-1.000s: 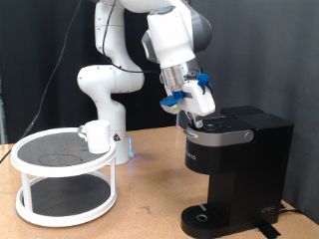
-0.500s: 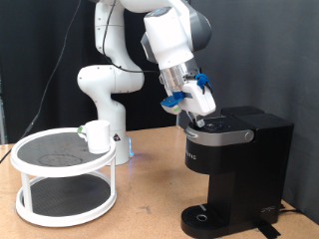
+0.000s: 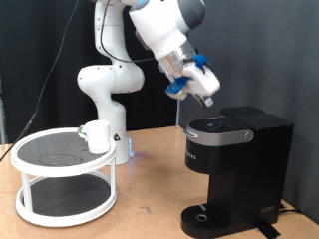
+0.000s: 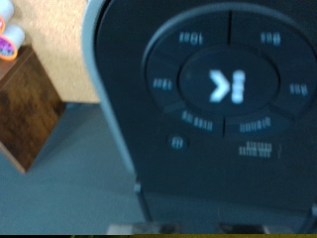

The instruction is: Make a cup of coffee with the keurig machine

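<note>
The keurig machine (image 3: 235, 167) stands at the exterior view's right with its lid down. Its round top panel (image 4: 226, 84) fills the wrist view, with lit white button marks. My gripper (image 3: 210, 97) hangs in the air just above the machine's top, tilted, and touches nothing. Its fingers look pressed together with nothing between them, and their blurred tips just show at the wrist view's bottom edge. The white cup (image 3: 98, 135) stands upright on the top tier of a white round rack (image 3: 60, 204) at the exterior view's left, far from the gripper.
The machine's drip tray (image 3: 204, 216) is at its base, low in the exterior view. The robot's white base (image 3: 105, 90) stands behind the rack. A brown wooden box (image 4: 30, 114) shows beside the machine in the wrist view. The table is wooden.
My gripper has lifted up and slightly toward the exterior view's right, off the machine's top panel where its fingertips rested before. The cup and the machine have not moved.
</note>
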